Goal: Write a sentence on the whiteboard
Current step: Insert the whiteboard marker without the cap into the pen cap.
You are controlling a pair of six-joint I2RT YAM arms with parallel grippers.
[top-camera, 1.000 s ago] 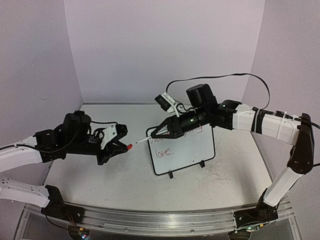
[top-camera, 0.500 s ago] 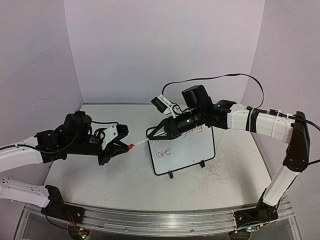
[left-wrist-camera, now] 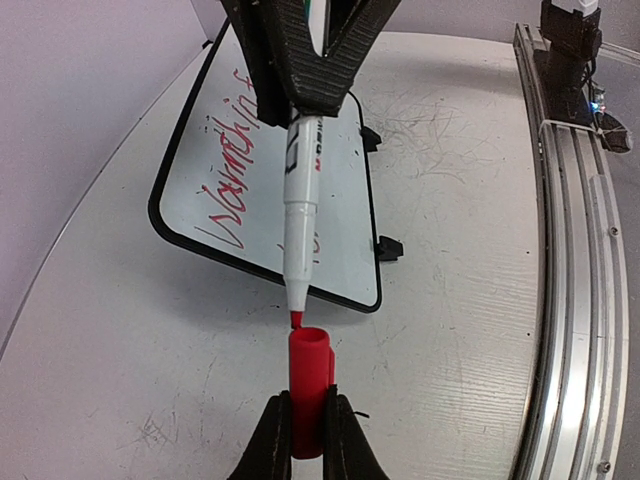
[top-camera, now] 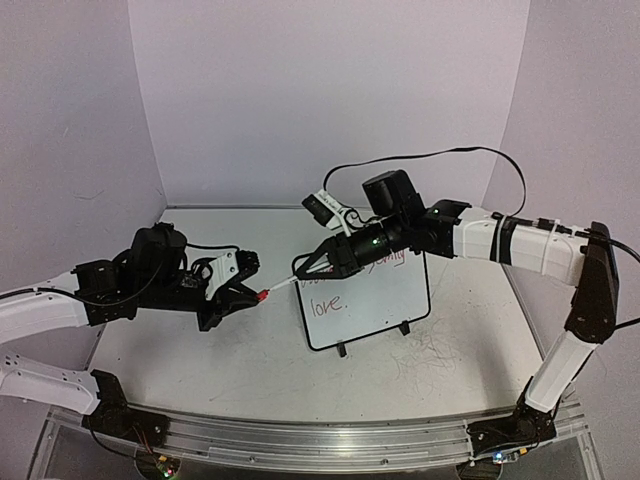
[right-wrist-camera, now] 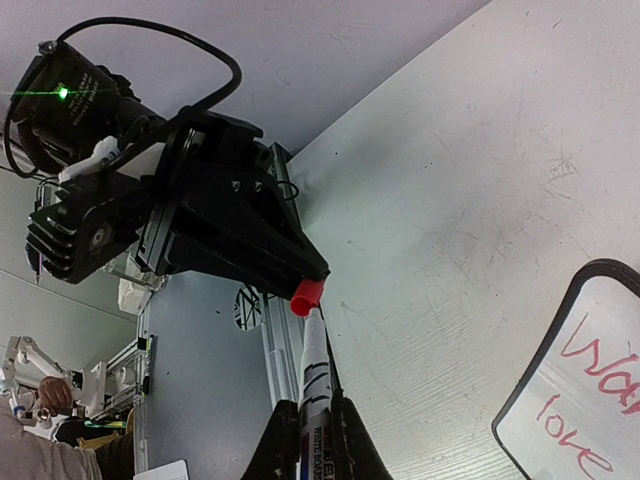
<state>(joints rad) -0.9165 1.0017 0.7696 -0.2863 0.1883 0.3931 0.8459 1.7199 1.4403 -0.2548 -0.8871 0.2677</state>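
The whiteboard point(top-camera: 385, 295) stands tilted on its two clip feet right of the table's middle. The sentence point(top-camera: 328, 306) is in red; "love." shows here and "Warmth in" point(left-wrist-camera: 225, 170) in the left wrist view. My left gripper point(top-camera: 250, 293) is shut on a red marker cap point(left-wrist-camera: 310, 385), open end pointing at the marker. My right gripper point(top-camera: 305, 265) is shut on a white marker point(left-wrist-camera: 300, 210). Its red tip touches the cap's mouth. In the right wrist view the marker point(right-wrist-camera: 314, 380) runs from my right gripper point(right-wrist-camera: 318, 430) to the cap point(right-wrist-camera: 308, 295).
A small black device point(top-camera: 325, 203) with a looping black cable is mounted on my right arm. An aluminium rail point(top-camera: 300, 435) runs along the near table edge. Lilac walls close the back and both sides. The tabletop is scuffed with old marks.
My right arm has moved left, bringing the marker's tip from a short gap up to the cap's mouth. The left gripper has barely shifted.
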